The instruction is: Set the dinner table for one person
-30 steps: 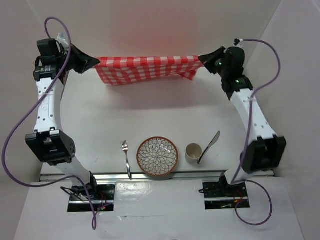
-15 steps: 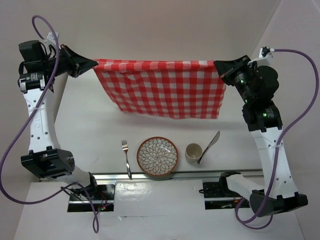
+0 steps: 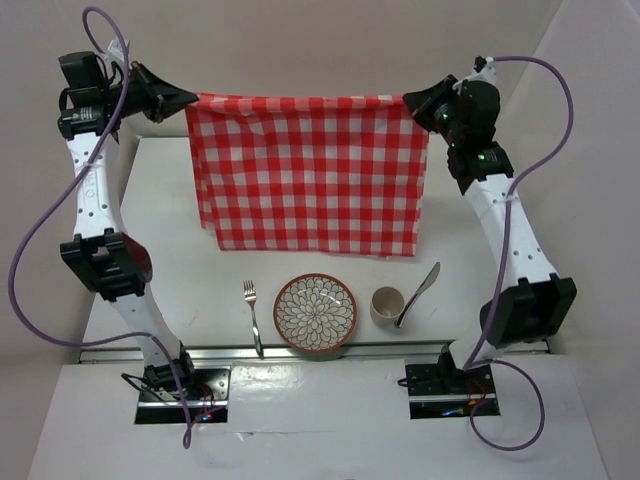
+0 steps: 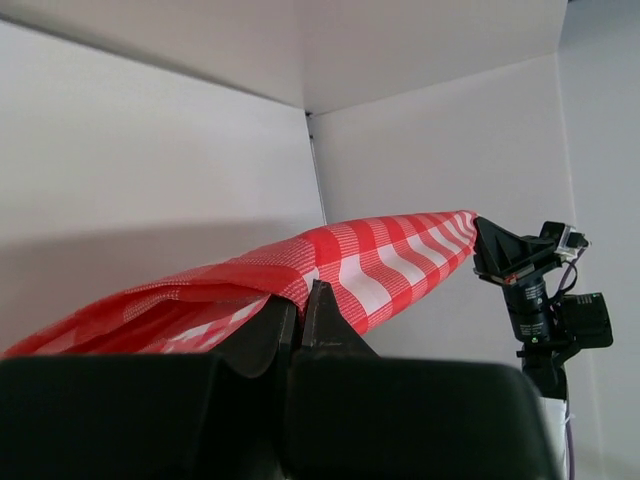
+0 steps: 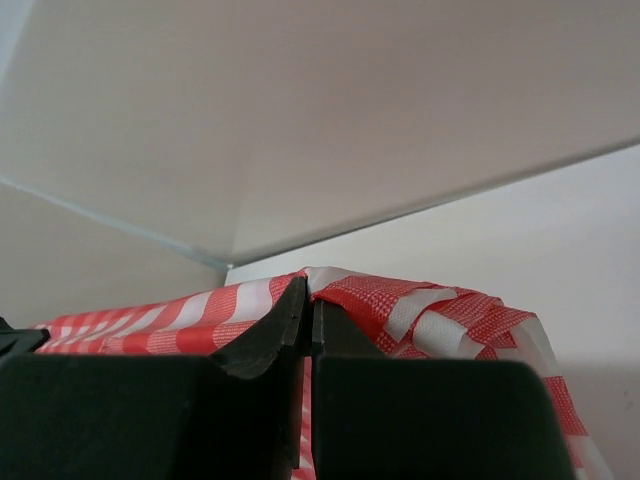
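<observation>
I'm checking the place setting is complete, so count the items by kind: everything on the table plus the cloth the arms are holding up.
red-and-white checked cloth: 1
fork: 1
patterned plate: 1
cup: 1
knife: 1
Total: 5

Along the near edge of the dinner table (image 3: pixel 170 210), in one row from left to right: fork (image 3: pixel 253 316), plate (image 3: pixel 315 314), cup (image 3: pixel 386 306), knife (image 3: pixel 420 292). Fork just beside the plate; knife close against the right side of the cup, slanted, with the far end out to the right. Behind this row, over the far half of the table: cloth (image 3: pixel 310 170), hanging spread out, hem apart from the plate. Top left corner pinched in the left gripper (image 3: pixel 190 100), top right corner in the right gripper (image 3: pixel 408 102), both high at the back.
</observation>
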